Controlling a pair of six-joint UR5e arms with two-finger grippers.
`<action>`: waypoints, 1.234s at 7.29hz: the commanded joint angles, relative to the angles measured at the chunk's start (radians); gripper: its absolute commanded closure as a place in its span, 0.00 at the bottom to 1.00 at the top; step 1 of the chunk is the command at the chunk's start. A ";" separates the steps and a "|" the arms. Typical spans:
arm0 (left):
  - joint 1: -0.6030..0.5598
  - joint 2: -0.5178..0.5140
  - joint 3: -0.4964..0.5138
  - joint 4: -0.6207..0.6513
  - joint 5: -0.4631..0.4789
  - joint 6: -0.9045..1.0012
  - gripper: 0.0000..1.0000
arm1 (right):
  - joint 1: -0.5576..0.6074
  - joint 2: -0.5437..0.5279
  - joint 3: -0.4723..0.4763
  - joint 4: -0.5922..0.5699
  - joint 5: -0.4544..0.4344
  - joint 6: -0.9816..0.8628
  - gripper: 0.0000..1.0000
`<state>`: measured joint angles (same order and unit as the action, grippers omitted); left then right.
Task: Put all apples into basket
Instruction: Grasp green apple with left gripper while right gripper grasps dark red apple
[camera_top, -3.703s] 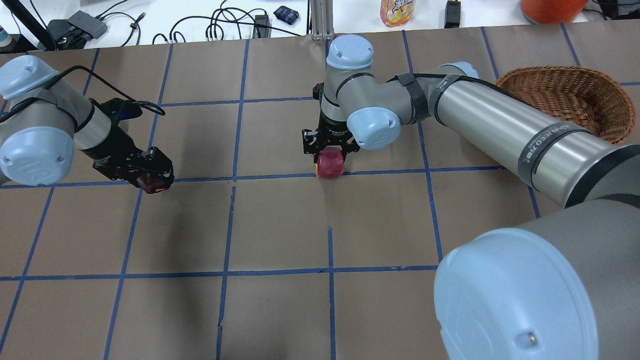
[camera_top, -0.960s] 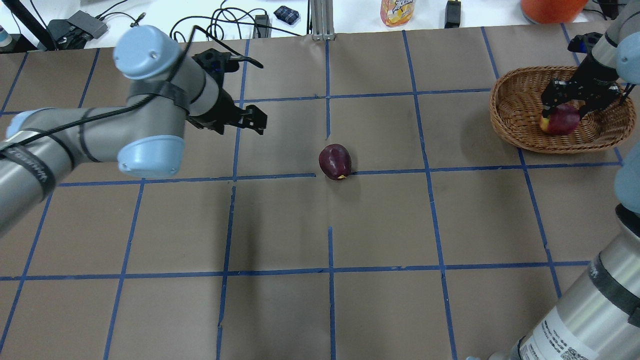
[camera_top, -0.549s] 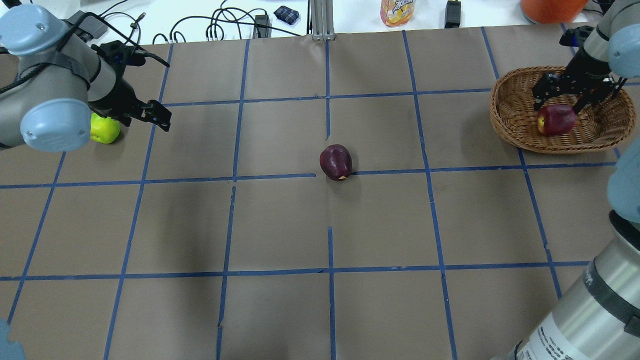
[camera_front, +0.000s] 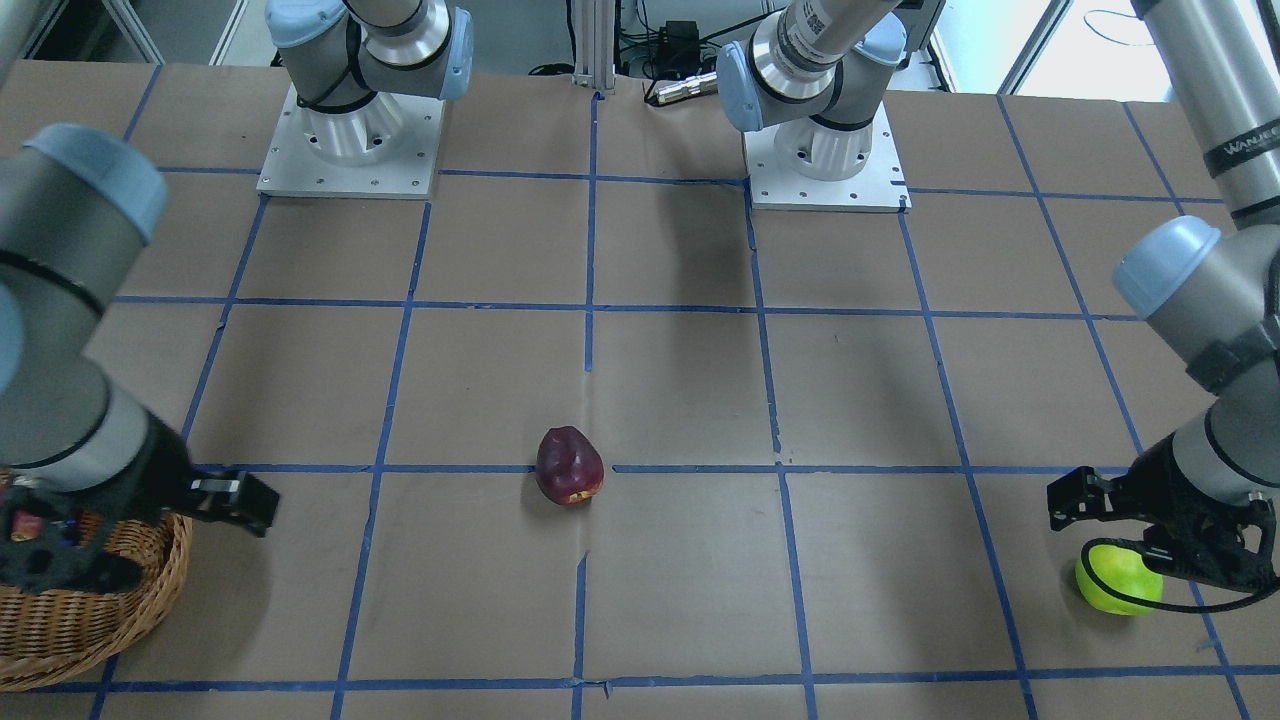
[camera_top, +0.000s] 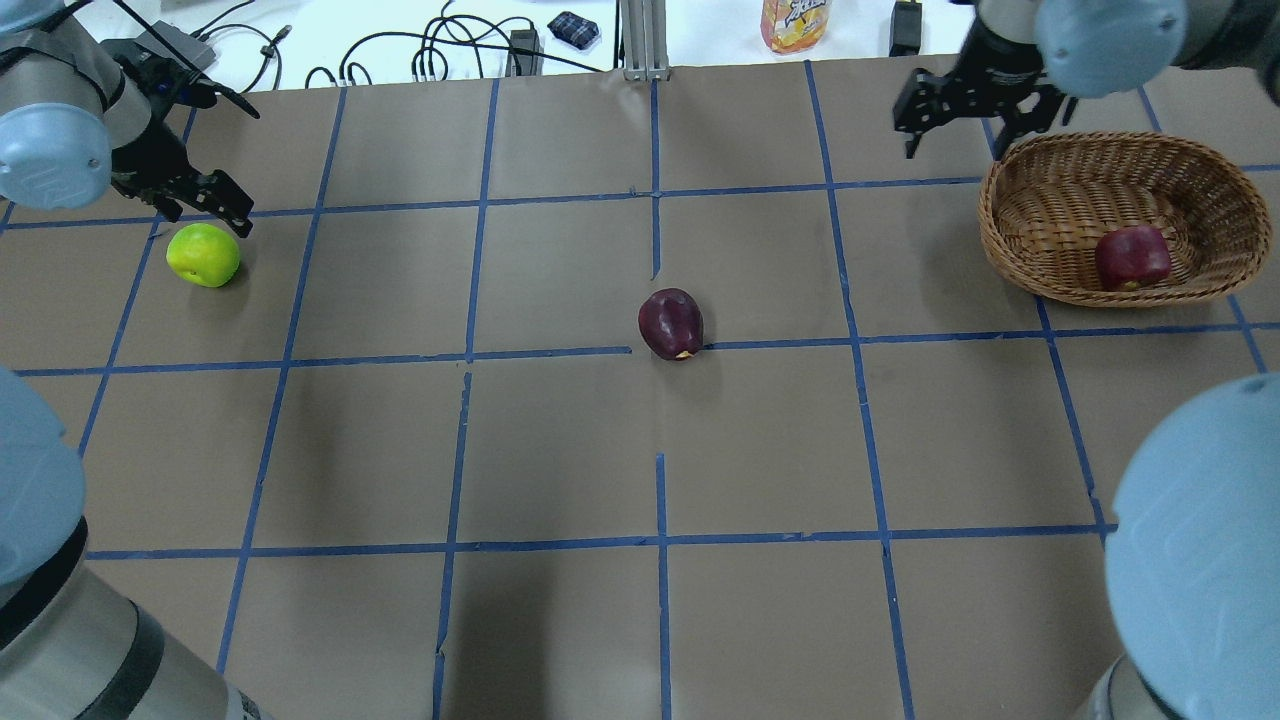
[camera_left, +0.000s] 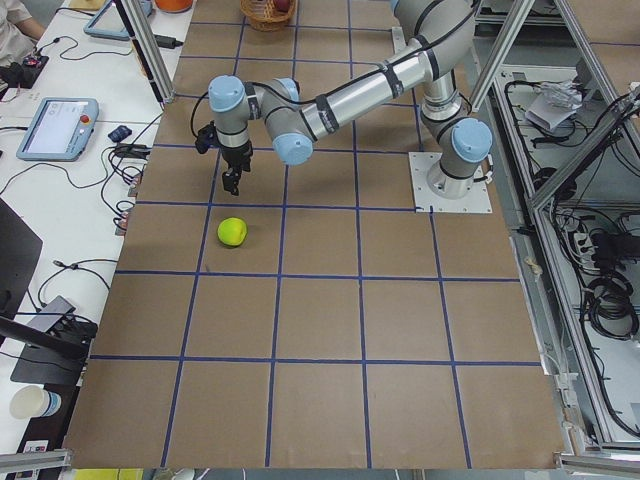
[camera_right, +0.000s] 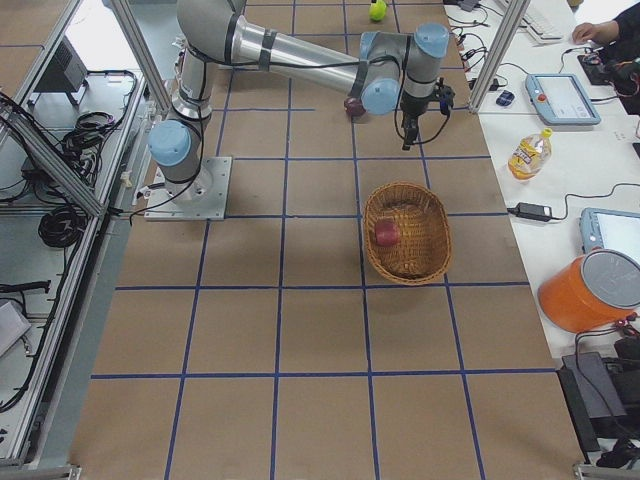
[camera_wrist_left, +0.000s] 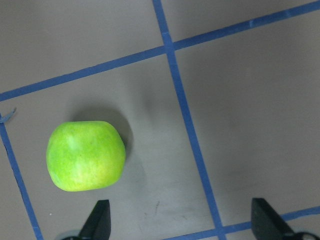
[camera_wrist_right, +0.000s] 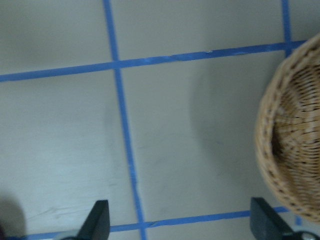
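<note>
Two wide-open, empty hands: left hand (camera_top: 203, 210) just beside green apple (camera_top: 203, 255), right hand (camera_top: 955, 135) beside basket (camera_top: 1040, 210) with red apple (camera_top: 1132, 258).

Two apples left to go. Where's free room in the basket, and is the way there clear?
In the basket, the left half and far side are bare wicker; the red apple sits right of centre, by the near wall. The table between the maroon apple and the basket's rim is bare. The open right gripper hangs near its far-left rim.
</note>
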<state>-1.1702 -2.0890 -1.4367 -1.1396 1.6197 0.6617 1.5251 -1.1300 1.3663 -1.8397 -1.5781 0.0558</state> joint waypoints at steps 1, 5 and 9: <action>0.044 -0.068 0.047 0.001 0.005 0.098 0.00 | 0.203 0.036 0.008 -0.065 0.015 0.118 0.00; 0.078 -0.128 0.064 0.004 -0.011 0.131 0.00 | 0.265 0.125 0.056 -0.173 0.206 0.096 0.00; 0.078 -0.183 0.122 0.004 -0.010 0.139 0.00 | 0.286 0.154 0.113 -0.185 0.208 0.021 0.00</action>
<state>-1.0922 -2.2559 -1.3254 -1.1351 1.6105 0.8035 1.8048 -0.9759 1.4665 -2.0171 -1.3720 0.0844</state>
